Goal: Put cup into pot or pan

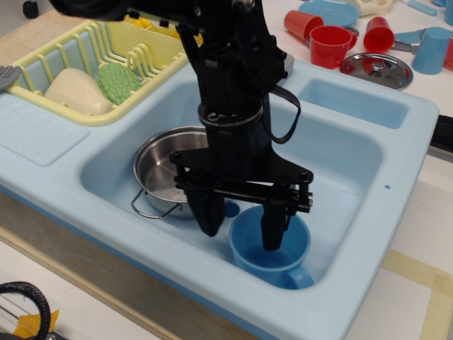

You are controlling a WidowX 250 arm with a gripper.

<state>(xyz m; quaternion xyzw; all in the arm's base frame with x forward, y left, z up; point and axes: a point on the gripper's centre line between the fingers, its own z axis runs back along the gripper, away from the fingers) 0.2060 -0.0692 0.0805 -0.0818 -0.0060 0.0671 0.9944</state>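
Observation:
The blue cup (272, 251) stands upright in the light-blue sink (340, 177), at its front right, handle toward the front. The shiny steel pot (166, 170) sits in the sink's left part, just left of the cup, empty, one wire handle toward the front. My black gripper (241, 230) is open and low over the cup's left rim. Its right finger (272, 227) reaches down inside the cup. Its left finger (209, 216) hangs outside the cup, between cup and pot. The cup's wall lies between the two fingers.
A yellow dish rack (92, 67) with a green scrubber and a cream item stands at the back left. Red cups (331, 44), a steel lid (376, 69) and a paler blue tumbler (430, 49) lie behind the sink at the right.

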